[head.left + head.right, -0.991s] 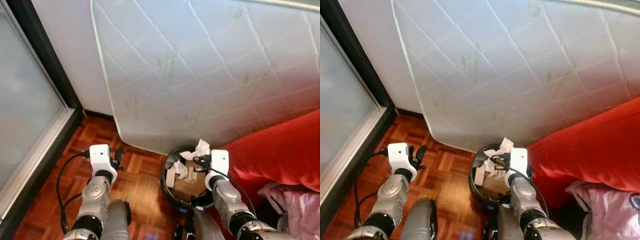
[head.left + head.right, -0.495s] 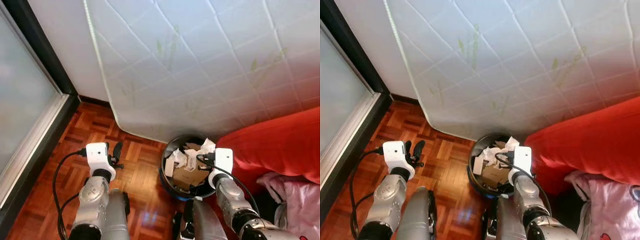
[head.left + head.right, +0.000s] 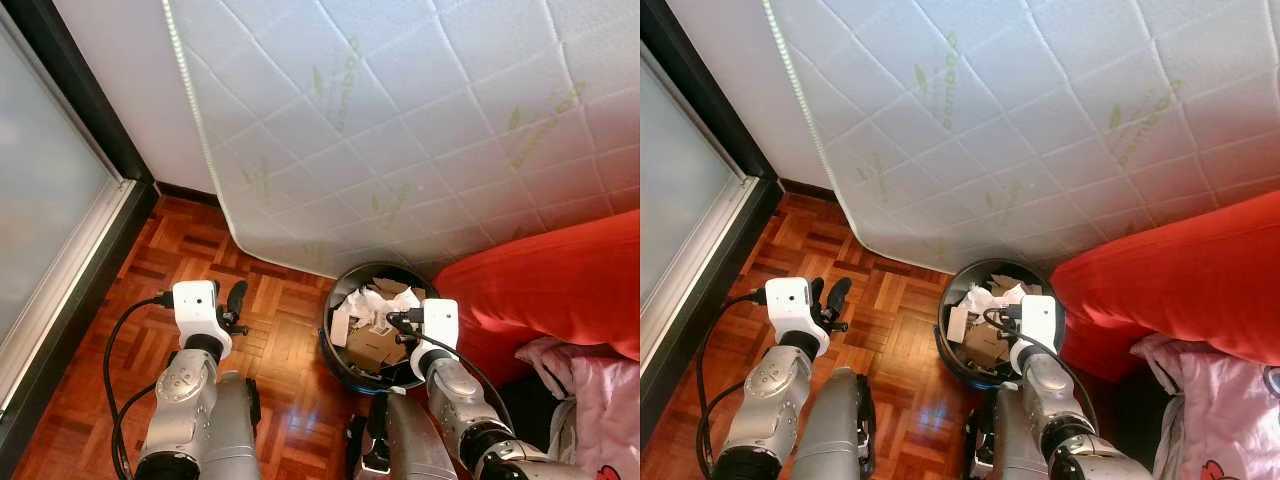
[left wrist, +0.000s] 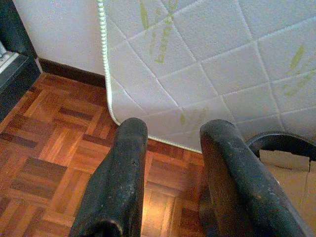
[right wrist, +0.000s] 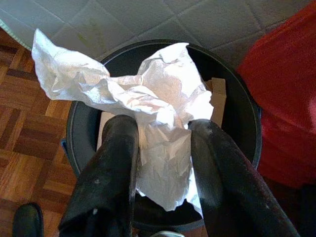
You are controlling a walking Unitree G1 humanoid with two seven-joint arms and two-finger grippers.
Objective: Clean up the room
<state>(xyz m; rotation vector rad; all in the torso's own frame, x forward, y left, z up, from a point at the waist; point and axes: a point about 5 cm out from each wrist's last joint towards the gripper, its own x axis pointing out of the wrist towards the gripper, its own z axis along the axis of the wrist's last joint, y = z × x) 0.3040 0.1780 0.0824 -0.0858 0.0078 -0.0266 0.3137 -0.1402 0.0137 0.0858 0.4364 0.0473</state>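
A black round trash bin (image 3: 328,345) stands on the parquet floor against the mattress, holding a cardboard box (image 3: 366,346) and white scraps. My right gripper (image 5: 163,127) hangs over the bin's mouth, open above a crumpled white paper (image 5: 158,96), which spreads over the bin (image 5: 242,106). In the left eye view the right gripper (image 3: 397,321) and the paper (image 3: 372,300) sit just inside the rim. My left gripper (image 3: 234,303) is held above the floor to the left of the bin, open with nothing between its fingers (image 4: 129,143).
A white quilted mattress (image 3: 400,130) leans against the wall behind the bin. A red sofa (image 3: 540,290) presses against the bin's right side, with pink cloth (image 3: 600,395) on it. A dark-framed glass door (image 3: 45,220) lines the left. Parquet floor (image 3: 275,335) lies between door and bin.
The camera has shifted, so the whole scene moved. My right gripper has lowered the paper from above the rim down into the bin's mouth. The left arm has stayed put.
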